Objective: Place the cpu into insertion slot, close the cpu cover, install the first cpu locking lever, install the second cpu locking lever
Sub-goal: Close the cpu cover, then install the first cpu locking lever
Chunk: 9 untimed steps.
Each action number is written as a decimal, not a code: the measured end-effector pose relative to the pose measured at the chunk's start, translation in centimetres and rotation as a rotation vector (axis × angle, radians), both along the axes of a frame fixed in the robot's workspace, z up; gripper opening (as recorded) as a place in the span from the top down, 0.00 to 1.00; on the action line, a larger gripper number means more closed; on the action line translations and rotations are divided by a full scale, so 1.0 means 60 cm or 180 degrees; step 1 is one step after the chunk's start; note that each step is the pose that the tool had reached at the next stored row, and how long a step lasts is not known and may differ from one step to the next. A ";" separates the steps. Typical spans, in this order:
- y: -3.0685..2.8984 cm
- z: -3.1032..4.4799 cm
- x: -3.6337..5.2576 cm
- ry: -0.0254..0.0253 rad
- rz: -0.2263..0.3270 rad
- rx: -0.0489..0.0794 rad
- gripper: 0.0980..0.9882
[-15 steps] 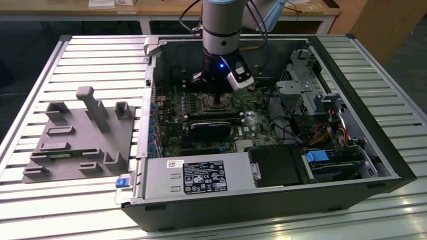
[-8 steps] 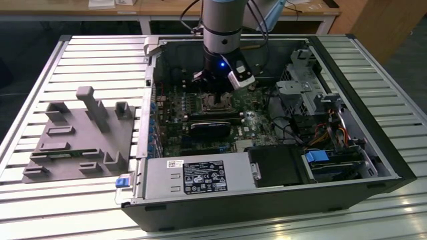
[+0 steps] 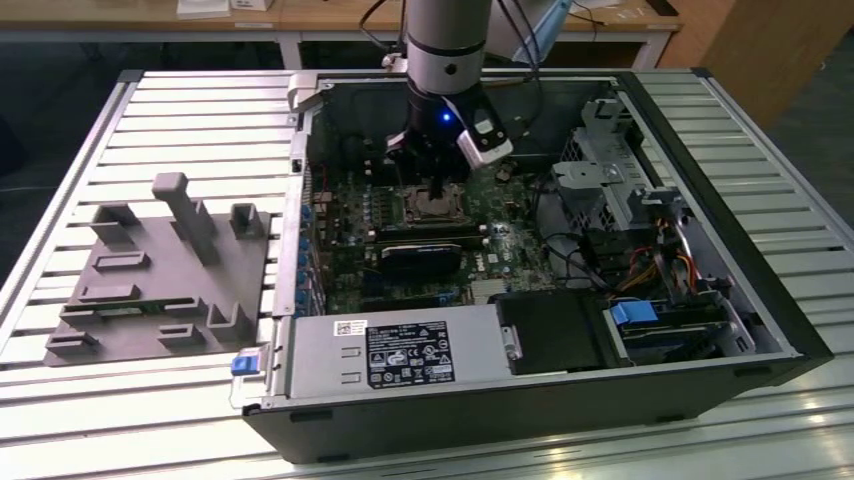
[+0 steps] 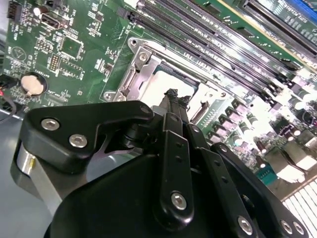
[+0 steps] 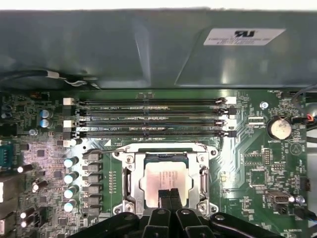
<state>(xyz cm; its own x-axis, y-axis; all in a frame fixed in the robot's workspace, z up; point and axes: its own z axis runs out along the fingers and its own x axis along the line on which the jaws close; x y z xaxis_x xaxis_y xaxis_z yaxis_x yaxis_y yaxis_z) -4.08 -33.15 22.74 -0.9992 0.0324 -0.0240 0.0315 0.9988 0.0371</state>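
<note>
The cpu (image 5: 166,176) sat in the insertion slot (image 5: 127,184), inside the open computer case (image 3: 534,420). My gripper (image 5: 169,194) had its fingers pressed together, tips over the chip. Case lay on a slatted metal table (image 3: 174,110) beside a grey fixture (image 3: 160,270), wooden desk (image 3: 334,15) behind.

Dull silver metal cpu (image 5: 166,179), shiny metal cpu cover (image 5: 130,181), matt black fingers (image 5: 163,197)

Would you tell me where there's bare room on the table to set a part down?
On the exterior view's left, table slats are bare on three sides of the fixture; the case borders the fourth. Inside the case is crowded: gripper at the cpu, memory slots alongside.
</note>
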 end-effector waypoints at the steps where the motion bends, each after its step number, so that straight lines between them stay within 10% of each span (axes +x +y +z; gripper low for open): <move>1: 0.0000 0.003 0.000 0.0000 0.0000 0.0000 1.00; 9: 0.0000 0.009 0.000 0.0000 0.0000 0.0000 1.00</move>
<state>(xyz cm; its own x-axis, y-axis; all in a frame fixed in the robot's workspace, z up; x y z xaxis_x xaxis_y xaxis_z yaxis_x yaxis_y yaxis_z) -4.08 -33.15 23.28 -0.9992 0.0324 -0.0241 0.0315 0.9988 0.0372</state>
